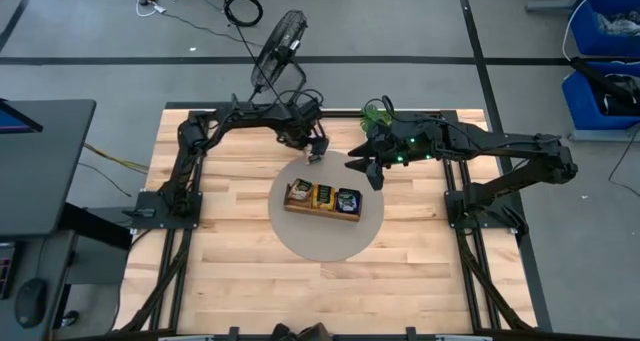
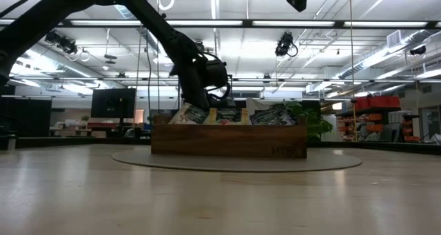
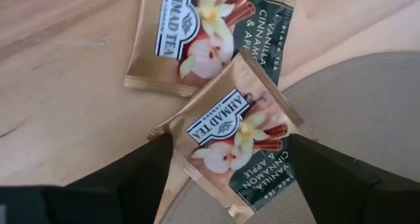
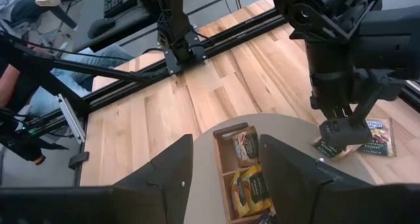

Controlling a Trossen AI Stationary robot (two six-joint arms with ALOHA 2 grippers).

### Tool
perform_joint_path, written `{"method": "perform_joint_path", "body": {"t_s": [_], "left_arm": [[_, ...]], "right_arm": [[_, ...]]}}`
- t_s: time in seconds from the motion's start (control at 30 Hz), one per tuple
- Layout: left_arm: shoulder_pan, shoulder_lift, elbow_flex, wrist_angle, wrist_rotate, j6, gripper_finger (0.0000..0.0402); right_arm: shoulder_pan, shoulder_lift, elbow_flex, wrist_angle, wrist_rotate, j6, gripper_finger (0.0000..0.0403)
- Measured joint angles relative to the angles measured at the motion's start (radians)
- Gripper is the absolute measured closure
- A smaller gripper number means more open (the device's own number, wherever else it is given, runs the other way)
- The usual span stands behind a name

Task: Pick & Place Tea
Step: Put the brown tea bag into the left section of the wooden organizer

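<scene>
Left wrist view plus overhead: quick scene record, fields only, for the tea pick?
left pincer: open, straddling top packet
packets: two vanilla-apple packets, top one overlapping the other
location: at mat edge, far side of tray
tray: three compartments, all holding packets
right pincer: open, empty, hovering above tray

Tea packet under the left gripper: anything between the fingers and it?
Nothing visible. The left gripper has open fingers straddling the upper vanilla-apple packet, which overlaps a second packet lying on the table.
</scene>
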State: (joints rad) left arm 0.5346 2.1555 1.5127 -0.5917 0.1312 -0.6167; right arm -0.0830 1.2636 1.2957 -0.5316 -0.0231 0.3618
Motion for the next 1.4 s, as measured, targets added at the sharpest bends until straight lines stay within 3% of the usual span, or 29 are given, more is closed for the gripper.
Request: {"method": "perform_joint_path", "body": {"t_s": [0.1,0.4,0.53,0.87,1.07,1.4], "left_arm": [[0.000,0.002,0.000,0.010,0.000,0.000,0.0126],[0.001,0.004,-0.002,-0.038,-0.067,0.047,0.0290],[0.000,0.005,-0.002,-0.038,-0.078,0.074,0.0340],[0.000,0.006,-0.002,-0.039,-0.088,0.109,0.0348],[-0.006,0.005,-0.002,-0.061,-0.127,0.181,0.0395],[-0.005,-0.071,0.023,-0.083,-0.140,0.216,0.0400]], "right_arm": [[0.000,0.000,0.000,0.000,0.007,0.000,0.0220],[0.000,0.000,0.000,0.000,0.007,-0.002,0.0220],[0.000,0.000,0.000,0.000,0.007,-0.002,0.0220],[0.000,0.000,0.000,0.000,0.008,-0.003,0.0220],[0.000,0.000,0.000,0.000,0.008,-0.002,0.0220],[0.000,0.000,0.000,-0.001,0.008,-0.001,0.0220]]}}
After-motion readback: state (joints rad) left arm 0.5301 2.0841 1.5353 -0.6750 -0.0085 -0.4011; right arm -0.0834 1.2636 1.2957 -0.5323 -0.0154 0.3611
